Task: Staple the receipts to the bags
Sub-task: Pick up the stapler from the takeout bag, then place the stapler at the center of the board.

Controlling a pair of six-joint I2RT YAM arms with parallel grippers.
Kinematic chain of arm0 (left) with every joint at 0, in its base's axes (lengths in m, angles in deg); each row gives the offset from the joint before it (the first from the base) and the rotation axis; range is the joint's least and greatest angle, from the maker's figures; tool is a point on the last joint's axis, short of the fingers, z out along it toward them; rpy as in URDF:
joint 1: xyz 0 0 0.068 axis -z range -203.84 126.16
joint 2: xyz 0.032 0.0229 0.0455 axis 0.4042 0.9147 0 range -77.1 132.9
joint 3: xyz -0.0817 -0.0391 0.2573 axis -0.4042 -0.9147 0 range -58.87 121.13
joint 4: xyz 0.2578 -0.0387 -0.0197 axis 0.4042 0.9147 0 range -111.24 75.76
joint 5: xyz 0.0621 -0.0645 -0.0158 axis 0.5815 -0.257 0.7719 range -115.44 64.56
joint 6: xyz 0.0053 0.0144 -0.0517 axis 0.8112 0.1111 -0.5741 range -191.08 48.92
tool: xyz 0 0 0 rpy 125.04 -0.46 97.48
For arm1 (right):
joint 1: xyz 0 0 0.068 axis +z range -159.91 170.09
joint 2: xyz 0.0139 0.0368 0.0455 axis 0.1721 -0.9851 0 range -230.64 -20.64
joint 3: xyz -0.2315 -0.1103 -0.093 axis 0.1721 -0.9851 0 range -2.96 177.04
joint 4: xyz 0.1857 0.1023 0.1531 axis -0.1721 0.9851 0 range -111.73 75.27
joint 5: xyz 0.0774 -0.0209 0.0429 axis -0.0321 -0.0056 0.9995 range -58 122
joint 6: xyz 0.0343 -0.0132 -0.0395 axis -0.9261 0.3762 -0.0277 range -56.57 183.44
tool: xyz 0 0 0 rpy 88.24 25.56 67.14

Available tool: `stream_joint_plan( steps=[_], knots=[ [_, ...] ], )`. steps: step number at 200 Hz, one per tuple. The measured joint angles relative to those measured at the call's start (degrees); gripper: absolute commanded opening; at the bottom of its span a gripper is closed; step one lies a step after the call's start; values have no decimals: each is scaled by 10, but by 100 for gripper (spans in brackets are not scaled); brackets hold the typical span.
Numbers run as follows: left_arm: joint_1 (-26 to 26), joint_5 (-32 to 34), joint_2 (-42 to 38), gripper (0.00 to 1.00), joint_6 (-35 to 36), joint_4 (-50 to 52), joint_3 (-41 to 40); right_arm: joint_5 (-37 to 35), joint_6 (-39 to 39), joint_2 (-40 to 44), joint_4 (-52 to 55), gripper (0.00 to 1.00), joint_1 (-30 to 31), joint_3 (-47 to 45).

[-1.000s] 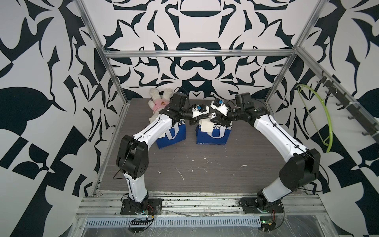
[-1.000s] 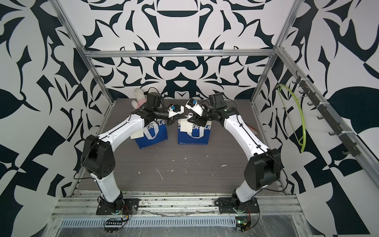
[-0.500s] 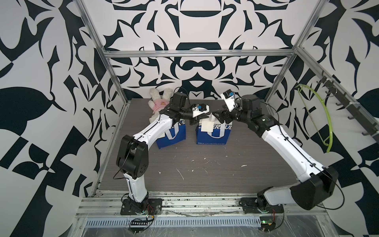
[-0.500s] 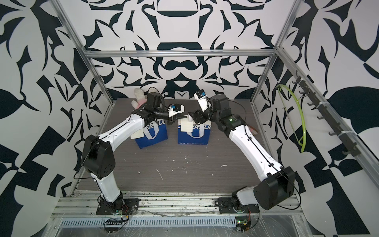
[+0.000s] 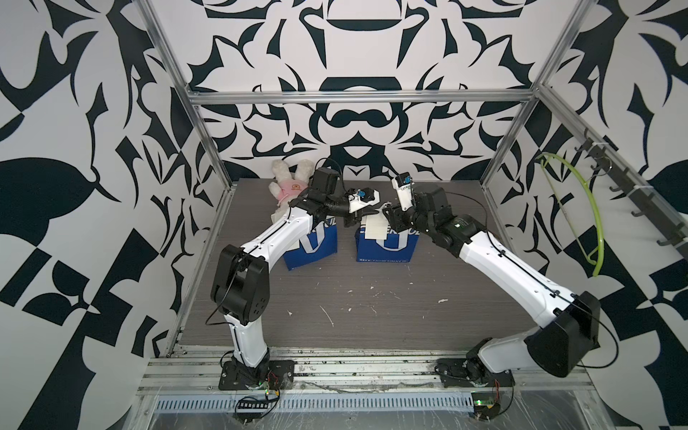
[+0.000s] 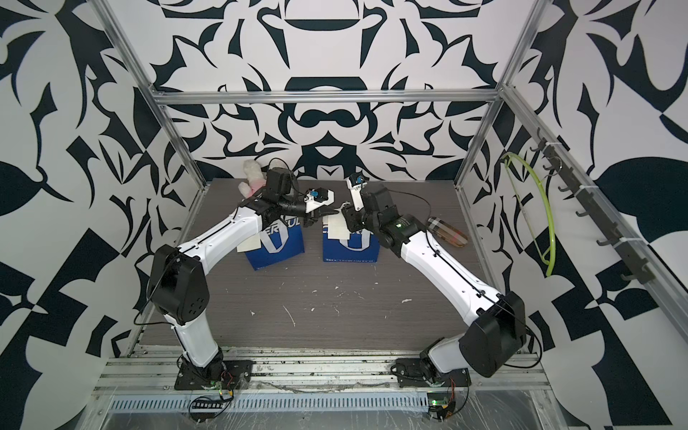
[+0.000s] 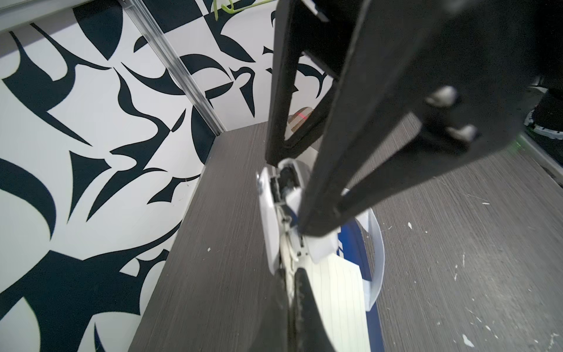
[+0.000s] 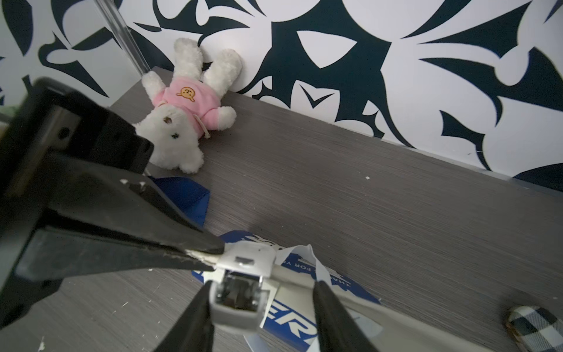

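- Stapling position — your left pincer point(image 8: 207, 259) is closed on the receipt and the top edge of the bag point(image 5: 387, 248) on your right side.
- Your right pincer point(image 8: 262, 288) straddles the stapler's head, one finger on each side; you cannot tell whether it presses yet.
- The receipt point(image 5: 375, 228) lies on that bag's upper part, just below both pincers — long axis running back toward the arm bases. The right arm is nearer.

The bags point(image 5: 387, 247) are blue below with white letters. The receipt point(image 5: 375, 229) is cream-white. The stapler point(image 8: 236, 317) is light grey. The plush toy point(image 8: 185, 106) is white in a pink top. The worktop point(image 5: 372, 335) is dark grey with thin stripes. The walls point(image 5: 372, 130) have black-and-white swirls.
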Motion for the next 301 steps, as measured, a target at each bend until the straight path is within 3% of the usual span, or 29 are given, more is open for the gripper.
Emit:
stream_joint_plan(
  steps=[21, 75, 120, 151, 156, 159, 162, 204, 234, 268, 301],
  knots=[
    [0, 1, 0, 0, -2, 0, 0, 0, -3, 0, -6, 0, 5, 0],
    [-4, 5, 1, 0, -4, -2, 0, 18, -13, 18, -91, 0, 1, -25],
    [-3, -1, 2, 0, -3, 0, 0, -22, 7, 75, -209, 0, -8, -41],
    [-3, 2, 2, 54, -2, 5, -1, -62, 16, 101, -135, 0, -33, 2],
    [-3, 3, 3, 68, -4, 5, -3, -66, 15, 106, -111, 0, -41, 8],
    [-2, 4, 3, 95, -7, 5, -5, -67, 14, 109, -96, 0, -46, 11],
    [-2, 4, 3, 100, -9, 5, -7, -70, 12, 112, -79, 0, -52, 13],
    [5, 7, 1, 99, -40, -14, -35, -83, -32, 170, 165, 0, -165, -3],
    [17, 9, -23, 99, -69, -35, -38, -42, -71, 188, 286, 0, -215, -61],
    [32, 31, -101, 99, -115, -73, -54, 38, -102, 125, 352, 0, -224, -151],
    [38, 93, -207, 99, -170, -107, -80, 104, -107, 48, 375, 0, -236, -192]
  ],
)
